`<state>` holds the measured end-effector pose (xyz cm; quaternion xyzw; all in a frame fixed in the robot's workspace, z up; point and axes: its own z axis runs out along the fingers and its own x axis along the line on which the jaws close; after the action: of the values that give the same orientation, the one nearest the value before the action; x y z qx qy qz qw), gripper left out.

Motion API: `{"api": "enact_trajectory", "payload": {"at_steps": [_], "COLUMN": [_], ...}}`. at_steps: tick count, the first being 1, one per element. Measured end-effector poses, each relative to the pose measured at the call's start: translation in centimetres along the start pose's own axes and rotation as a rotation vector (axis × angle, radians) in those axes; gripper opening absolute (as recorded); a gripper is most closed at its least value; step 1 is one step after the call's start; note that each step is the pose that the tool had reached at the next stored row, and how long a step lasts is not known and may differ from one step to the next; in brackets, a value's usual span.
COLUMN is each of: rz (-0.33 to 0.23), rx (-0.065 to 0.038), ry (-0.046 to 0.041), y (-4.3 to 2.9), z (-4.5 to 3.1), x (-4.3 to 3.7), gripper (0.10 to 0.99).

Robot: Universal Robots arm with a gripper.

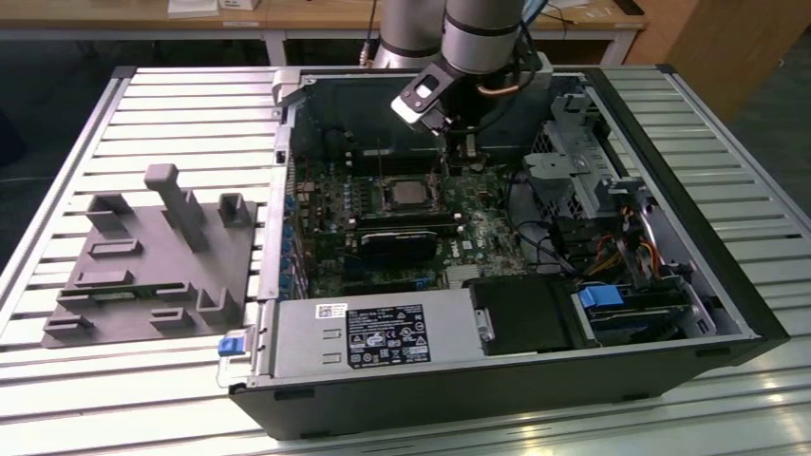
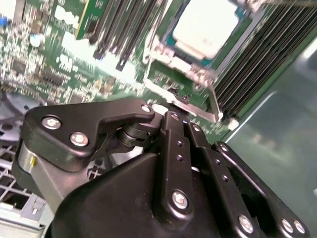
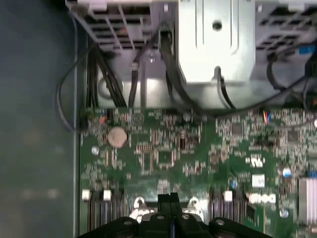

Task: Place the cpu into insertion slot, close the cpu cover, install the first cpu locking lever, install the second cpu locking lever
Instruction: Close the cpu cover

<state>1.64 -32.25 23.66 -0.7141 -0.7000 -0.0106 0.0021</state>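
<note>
**Hovering beside the socket, fingers pressed together, cpu seated**

Hanging from the far side of the open computer case (image 1: 747,313), the arm holds the gripper (image 1: 443,152) low over the green motherboard (image 1: 488,233). It is just beyond the right edge of the insertion slot (image 1: 383,201). In both wrist views the two black fingers (image 3: 164,199) meet tip to tip. Only a thin line shows between them, and nothing can be seen pinched there.

The cpu (image 1: 408,193) lies flat inside the slot, its pale metal top facing up. In the second wrist view the cpu (image 2: 204,26) sits inside the silvery cpu cover (image 2: 166,49), whose frame lies down around the chip. The gripper (image 2: 171,116) is near one corner of that frame. I cannot tell whether the tips touch it. A thin metal lever (image 2: 214,101) runs along one side of the socket. I cannot tell whether it is latched. Long black memory slots (image 2: 257,59) run beside the socket.

In the exterior view a black block with rounded corners (image 1: 399,242) sits just nearer than the socket. The grey power supply box (image 1: 367,332) lies along the near wall of the case. A grey fixture plate (image 1: 152,256) rests on the slatted table (image 1: 76,399), close beside the case at the exterior view's left.

In the first wrist view the gripper (image 3: 170,198) points at the board. Beyond it are a round coin battery (image 3: 117,136), black cables (image 3: 99,69) and a silvery metal cage (image 3: 218,39).
</note>
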Motion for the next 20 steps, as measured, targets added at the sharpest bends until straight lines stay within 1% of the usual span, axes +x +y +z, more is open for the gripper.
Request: {"api": "enact_trajectory", "payload": {"at_steps": [3,11,20], "rz": [0.000,0.000,0.000], "rx": [-0.002,-0.003,-0.003], "ry": [0.0001,0.0001,0.0002], "y": [-1.14,-1.99,-3.19], "z": [-0.01,-0.02,-0.02], "x": [-0.02,-0.03,-0.06], "gripper": [0.106,0.106,0.106]}}
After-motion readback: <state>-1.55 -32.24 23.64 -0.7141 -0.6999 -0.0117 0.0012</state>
